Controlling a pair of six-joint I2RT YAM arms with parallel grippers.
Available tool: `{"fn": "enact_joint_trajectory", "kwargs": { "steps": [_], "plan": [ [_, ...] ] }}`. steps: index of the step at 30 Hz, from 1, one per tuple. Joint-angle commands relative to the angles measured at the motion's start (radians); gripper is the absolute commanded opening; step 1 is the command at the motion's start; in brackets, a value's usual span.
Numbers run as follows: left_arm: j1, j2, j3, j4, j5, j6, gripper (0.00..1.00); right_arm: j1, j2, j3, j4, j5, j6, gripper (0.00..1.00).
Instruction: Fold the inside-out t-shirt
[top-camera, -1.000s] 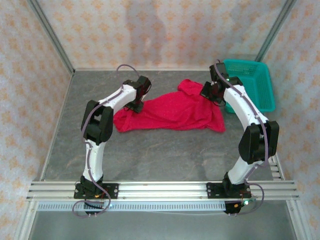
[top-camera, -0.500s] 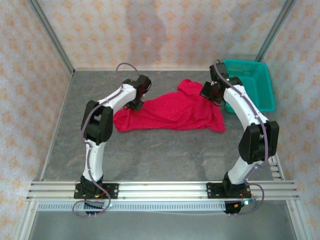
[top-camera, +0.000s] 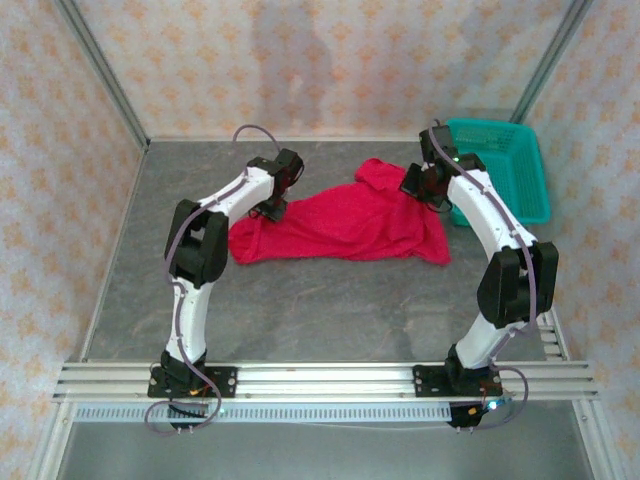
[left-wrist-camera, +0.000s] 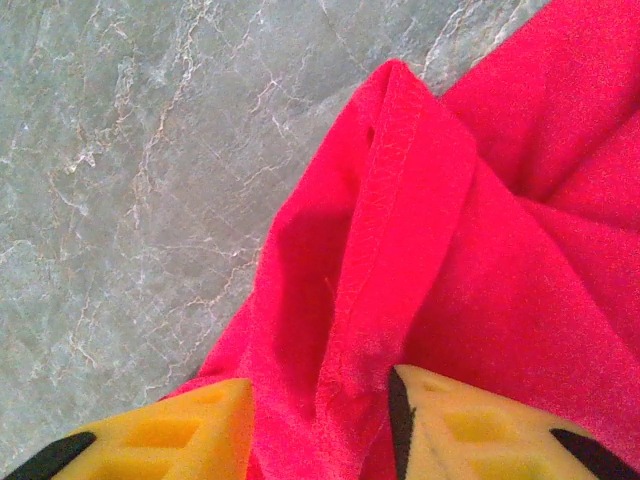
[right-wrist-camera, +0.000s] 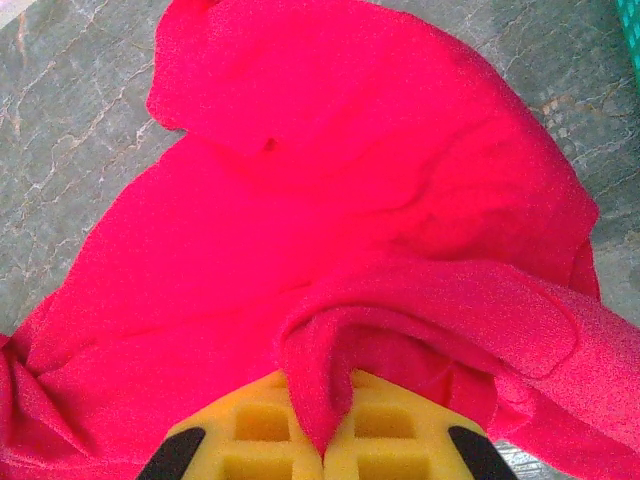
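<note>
Cloth lies bunched across the far half of the bench (top-camera: 300, 310): the red t-shirt (top-camera: 340, 225) spreads in a rough wide band from left of centre towards the right side, rumpled and not flat. One rounded lobe of it pokes towards the far edge, just beside the right hand (top-camera: 425, 190). Its near right corner hangs down to a point towards the near edge.

The left hand (top-camera: 272, 208) sits at the shirt's far left edge. In the left wrist view its yellow fingers (left-wrist-camera: 215, 430) stand a little apart with a thick hemmed fold of the shirt filling the gap between them, but it is not yet clamped on the cloth. The stitched hem runs away from the fingers to a peak, with bare grey bench to the left of it.

The right hand is at the shirt's far right edge. In the right wrist view its yellow fingers (right-wrist-camera: 255, 430) are pressed almost together on a thin fold of the shirt, and more cloth rolls over to the right.

A teal basket (top-camera: 487, 125) stands in the far right corner of the bench, just beside the right arm and apart from the shirt.
</note>
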Motion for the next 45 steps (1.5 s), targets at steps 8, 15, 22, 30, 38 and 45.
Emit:
{"fn": "enact_joint_trajectory", "kwargs": {
  "steps": [8, 15, 22, 30, 38, 45],
  "plan": [
    [0.012, 0.045, 0.014, -0.018, -0.019, -0.016, 0.35, -0.010, -0.033, 0.014, -0.001, 0.002, -0.018, 0.00],
    [0.012, 0.047, 0.030, -0.028, -0.050, -0.010, 0.15, -0.011, -0.033, 0.015, 0.001, -0.007, -0.015, 0.00],
    [0.012, 0.017, 0.093, -0.074, -0.086, -0.018, 0.00, -0.014, -0.044, 0.028, -0.010, 0.003, -0.018, 0.00],
    [0.149, -0.196, 0.188, -0.141, 0.157, -0.215, 0.00, -0.068, -0.063, 0.155, -0.075, 0.014, -0.025, 0.00],
    [0.464, -0.562, 0.102, 0.141, 0.716, -0.607, 0.00, -0.148, -0.063, 0.451, -0.162, -0.002, -0.014, 0.00],
    [0.556, -0.747, 0.145, 0.280, 0.793, -0.764, 0.00, -0.169, -0.127, 0.633, -0.096, -0.066, 0.033, 0.00]
  ]
}}
